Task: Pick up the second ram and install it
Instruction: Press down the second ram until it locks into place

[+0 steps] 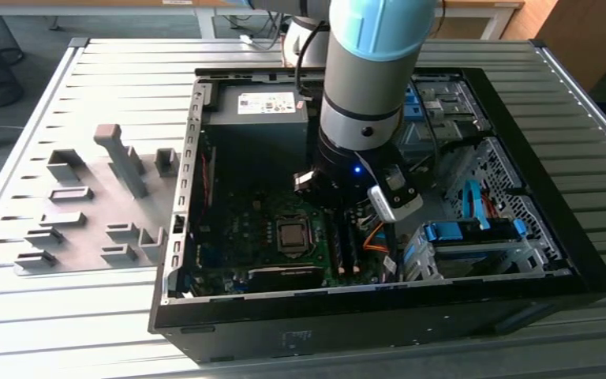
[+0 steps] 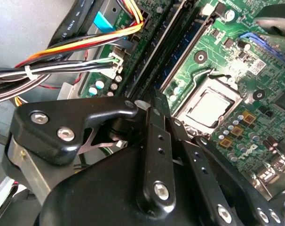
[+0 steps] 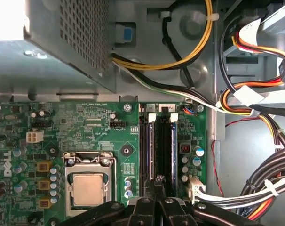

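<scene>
Two long memory slots run side by side on the green motherboard, beside the CPU socket. A thin dark ram stands edge-up in the slot nearer the cables, and a like stick fills the slot nearer the socket. I cannot tell which is the second ram. My gripper hangs low over these slots, its black fingers drawn close together with nothing visible between them. In the second wrist view my gripper points straight along the slots. In the exterior view the arm reaches down into the case.
The open black computer case lies on a slatted metal table. Bundled coloured cables crowd one side of the slots. The power supply and blue drive brackets flank the arm. Grey fixture blocks sit on the exterior view's left.
</scene>
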You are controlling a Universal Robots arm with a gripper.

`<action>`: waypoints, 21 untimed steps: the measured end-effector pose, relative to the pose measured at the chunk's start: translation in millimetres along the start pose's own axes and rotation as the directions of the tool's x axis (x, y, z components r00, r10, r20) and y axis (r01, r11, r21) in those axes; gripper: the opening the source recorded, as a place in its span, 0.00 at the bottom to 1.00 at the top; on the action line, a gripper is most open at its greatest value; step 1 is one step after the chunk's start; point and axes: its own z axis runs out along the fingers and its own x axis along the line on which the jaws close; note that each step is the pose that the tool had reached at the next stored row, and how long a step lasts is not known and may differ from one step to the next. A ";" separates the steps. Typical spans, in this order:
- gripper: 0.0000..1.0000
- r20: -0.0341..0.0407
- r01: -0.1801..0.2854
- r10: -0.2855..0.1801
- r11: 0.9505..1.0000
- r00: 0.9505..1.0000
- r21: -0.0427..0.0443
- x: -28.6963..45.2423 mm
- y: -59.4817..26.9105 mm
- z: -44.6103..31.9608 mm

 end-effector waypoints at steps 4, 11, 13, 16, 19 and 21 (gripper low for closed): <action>0.10 0.002 0.000 0.000 1.000 1.000 -0.006 -0.1 0.5 -5.1; 0.10 0.001 0.000 0.000 1.000 1.000 -0.003 0.0 -0.2 -28.8; 0.10 0.001 0.000 0.000 1.000 1.000 -0.003 0.0 -0.2 -28.8; 0.10 0.001 0.000 0.000 1.000 1.000 -0.003 0.0 -0.2 -29.2; 0.10 0.001 0.000 0.000 1.000 1.000 -0.003 0.0 -0.2 -29.5; 0.10 0.001 0.000 0.000 1.000 1.000 -0.003 0.0 -0.2 -29.6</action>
